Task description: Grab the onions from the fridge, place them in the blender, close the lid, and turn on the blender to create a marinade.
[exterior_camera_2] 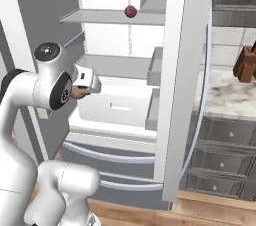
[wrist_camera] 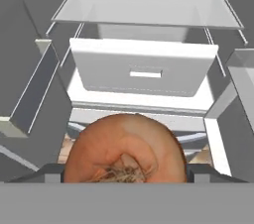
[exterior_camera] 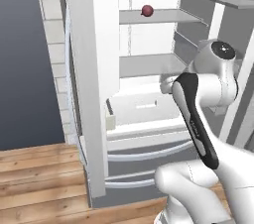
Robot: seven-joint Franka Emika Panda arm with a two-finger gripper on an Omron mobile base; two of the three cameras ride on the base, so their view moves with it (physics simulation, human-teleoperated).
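Now the hand (wrist_camera: pixel 126 176) is clamped on the orange-brown onion (wrist_camera: pixel 126 148) — before the open fridge (exterior_camera: pixel 94 69). Up on a shelf (exterior_camera: pixel 158 16) sits the dark red onion (exterior_camera: pixel 147 10).

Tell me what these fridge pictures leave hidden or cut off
- Claw fingertips: hand view, cut by the bottom edge, covered by the orange-brown onion.
- Same onion: right base view, a sliver behind the arm.
- Fridge top: cut off in both base views.
- Red-purple onion: too small for detail.
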